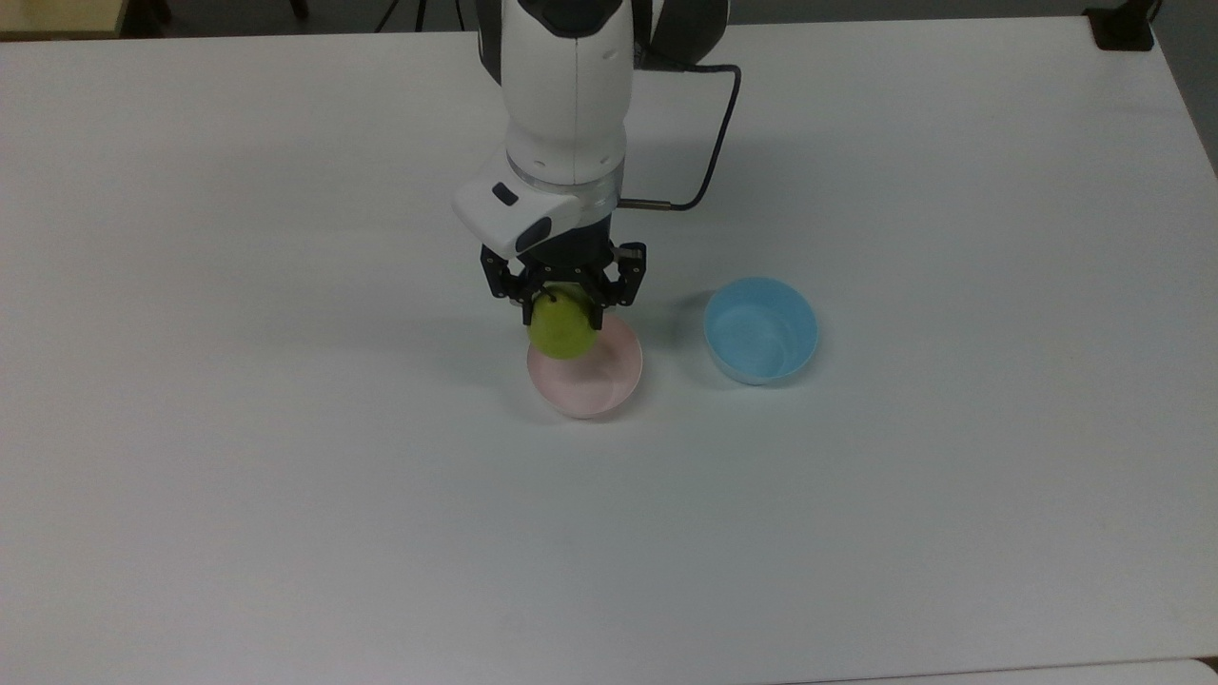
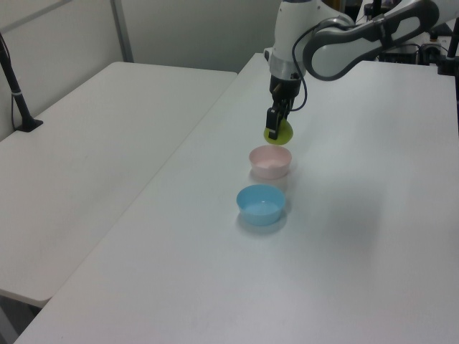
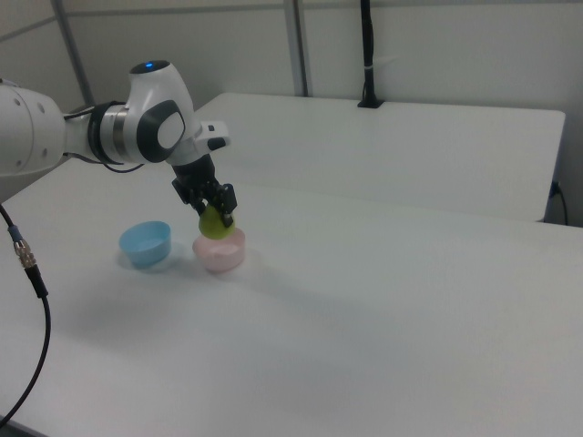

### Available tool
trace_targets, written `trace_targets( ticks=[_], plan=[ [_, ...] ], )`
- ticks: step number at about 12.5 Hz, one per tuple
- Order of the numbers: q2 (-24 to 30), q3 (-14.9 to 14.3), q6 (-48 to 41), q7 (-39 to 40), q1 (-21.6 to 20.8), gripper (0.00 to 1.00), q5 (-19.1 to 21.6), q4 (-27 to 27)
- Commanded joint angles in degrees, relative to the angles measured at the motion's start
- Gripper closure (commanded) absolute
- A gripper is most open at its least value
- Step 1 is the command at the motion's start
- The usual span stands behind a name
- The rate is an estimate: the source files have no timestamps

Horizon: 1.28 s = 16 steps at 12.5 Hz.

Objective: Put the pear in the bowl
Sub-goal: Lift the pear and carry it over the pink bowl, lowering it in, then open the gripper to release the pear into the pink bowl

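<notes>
My gripper (image 1: 562, 306) is shut on the yellow-green pear (image 1: 562, 329) and holds it in the air. In the top view the pear overlaps the upper left rim of the pale pink bowl (image 1: 590, 379). The left view has the pear (image 2: 280, 132) hanging just above the pink bowl's (image 2: 270, 162) far edge under the gripper (image 2: 273, 131). Seen from the right view, the pear (image 3: 214, 221) hangs in the gripper (image 3: 219, 215) right over the pink bowl (image 3: 219, 252). The bowl's inside holds nothing.
A light blue bowl (image 1: 760, 329) of the same size stands on the white table (image 1: 856, 523), to the right of the pink bowl in the top view. A black cable (image 1: 709, 143) loops off the wrist. A second white table (image 2: 86, 158) adjoins at the left view's left.
</notes>
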State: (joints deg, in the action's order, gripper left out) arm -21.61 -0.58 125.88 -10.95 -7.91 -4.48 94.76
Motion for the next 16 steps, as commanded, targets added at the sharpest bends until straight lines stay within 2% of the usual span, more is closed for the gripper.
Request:
trace_targets(
  ticks=[1, 4, 7, 10, 12, 13, 14, 15, 16],
  plan=[
    [-2.73, -0.73, 4.72, -1.35, -0.61, 0.66, -0.53, 0.60],
    [-4.48, -0.73, 6.84, -1.26, -1.05, 0.64, -0.70, 0.69],
    [-6.07, -0.73, 7.01, -1.35, -1.93, 0.56, -2.28, 0.69],
    [-6.07, -0.73, 7.01, -1.35, -1.93, 0.22, -2.37, 0.60],
    [-5.90, -0.73, 6.75, -1.18, -2.02, 0.12, -2.37, 0.60],
    [-5.38, -0.73, 6.49, -1.18, -2.02, 0.12, -2.37, 0.60],
    [-4.33, -0.73, 6.05, -1.18, -2.02, 0.09, -2.37, 0.60],
    [-2.58, -0.73, 5.79, -1.26, -1.93, 0.01, -2.29, 0.60],
    [-1.08, -0.73, 3.52, -1.44, -1.76, 0.00, -2.03, 0.51]
  ],
)
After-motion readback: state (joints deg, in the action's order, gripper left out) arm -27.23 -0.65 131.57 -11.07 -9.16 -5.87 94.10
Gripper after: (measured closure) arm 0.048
